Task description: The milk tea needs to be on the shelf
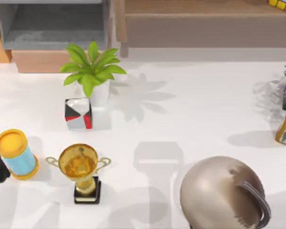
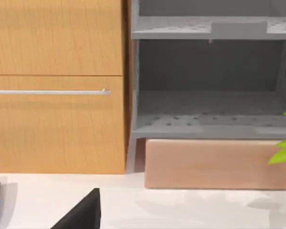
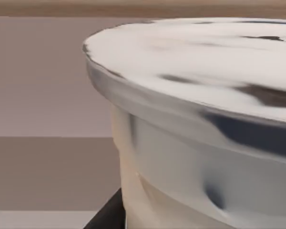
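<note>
The milk tea (image 1: 223, 193) sits lifted at the counter's (image 1: 190, 119) near right, far from the shelf (image 1: 52, 28) at the back left, dome up. In the right wrist view the cup (image 3: 190, 143) looms close against a finger (image 3: 107, 214); I cannot tell the grip. The shelf's bays (image 2: 205, 114) look empty.

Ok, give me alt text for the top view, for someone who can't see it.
A large rounded milk tea cup fills the near right of a white table. At left stand a gold trophy, a blue can with a yellow lid, a patterned cube and a potted plant, with a grey shelf behind.
</note>
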Controlling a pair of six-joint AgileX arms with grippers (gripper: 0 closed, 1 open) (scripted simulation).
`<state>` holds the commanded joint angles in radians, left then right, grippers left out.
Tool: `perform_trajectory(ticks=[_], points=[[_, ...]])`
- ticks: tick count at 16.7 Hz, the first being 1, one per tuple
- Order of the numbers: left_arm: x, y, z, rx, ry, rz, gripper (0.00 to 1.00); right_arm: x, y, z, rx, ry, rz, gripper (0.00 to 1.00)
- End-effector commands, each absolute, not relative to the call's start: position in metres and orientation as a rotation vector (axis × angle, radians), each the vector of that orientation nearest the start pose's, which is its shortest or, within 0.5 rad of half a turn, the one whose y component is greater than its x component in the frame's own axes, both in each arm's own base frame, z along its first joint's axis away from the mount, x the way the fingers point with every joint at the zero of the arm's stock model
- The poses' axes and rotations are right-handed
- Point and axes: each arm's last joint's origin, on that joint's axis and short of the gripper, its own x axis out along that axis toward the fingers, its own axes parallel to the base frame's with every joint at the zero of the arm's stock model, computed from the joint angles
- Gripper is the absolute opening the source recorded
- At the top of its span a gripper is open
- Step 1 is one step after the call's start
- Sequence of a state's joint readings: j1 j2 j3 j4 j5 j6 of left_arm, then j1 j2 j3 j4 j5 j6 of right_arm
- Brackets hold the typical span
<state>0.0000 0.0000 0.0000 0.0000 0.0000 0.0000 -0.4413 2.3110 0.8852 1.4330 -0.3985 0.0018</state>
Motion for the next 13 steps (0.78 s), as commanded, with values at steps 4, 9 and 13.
perform_trajectory(ticks=[4,9,13], points=[[0.106,-0.001,0.16,0.0,0.0,0.0,1.0,0.362,-0.155,0.062,-0.012,-0.003,-0.019,0.0],[0.106,-0.001,0.16,0.0,0.0,0.0,1.0,0.362,-0.155,0.071,-0.012,-0.003,-0.019,0.0],[0.106,-0.001,0.16,0.0,0.0,0.0,1.0,0.364,-0.158,0.076,-0.019,-0.024,-0.023,0.0]])
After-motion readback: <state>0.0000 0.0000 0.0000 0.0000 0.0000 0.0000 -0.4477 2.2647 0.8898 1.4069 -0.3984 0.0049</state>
